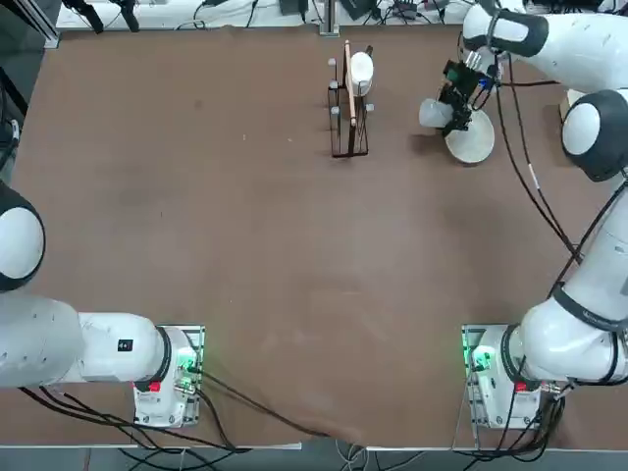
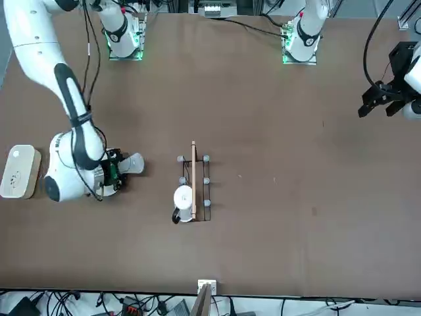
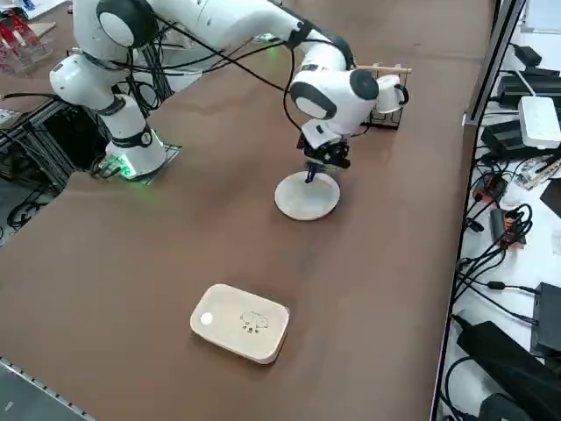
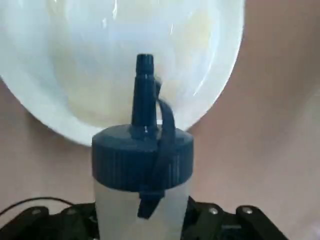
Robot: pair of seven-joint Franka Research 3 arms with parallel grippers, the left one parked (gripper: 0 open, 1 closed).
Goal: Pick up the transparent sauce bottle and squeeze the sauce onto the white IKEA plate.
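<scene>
The transparent sauce bottle [image 4: 142, 200] has a dark blue cap and a blue nozzle [image 4: 144, 90]. My right gripper [image 1: 455, 102] is shut on its clear body at the far right of the table. The bottle [image 1: 432, 113] is tipped over, and its nozzle points down over the white IKEA plate [image 4: 120, 55]. In the right side view the nozzle tip [image 3: 309, 176] hangs just above the plate's [image 3: 307, 198] far part. I see no sauce on the plate. The wrist hides most of the bottle in the right side view.
A black wire rack [image 1: 349, 118] with a wooden bar holds a white cup [image 1: 361, 69] left of the plate. A rounded-rectangular cream dish [image 3: 241, 322] lies toward the table's right edge. Cables run along the table's edges.
</scene>
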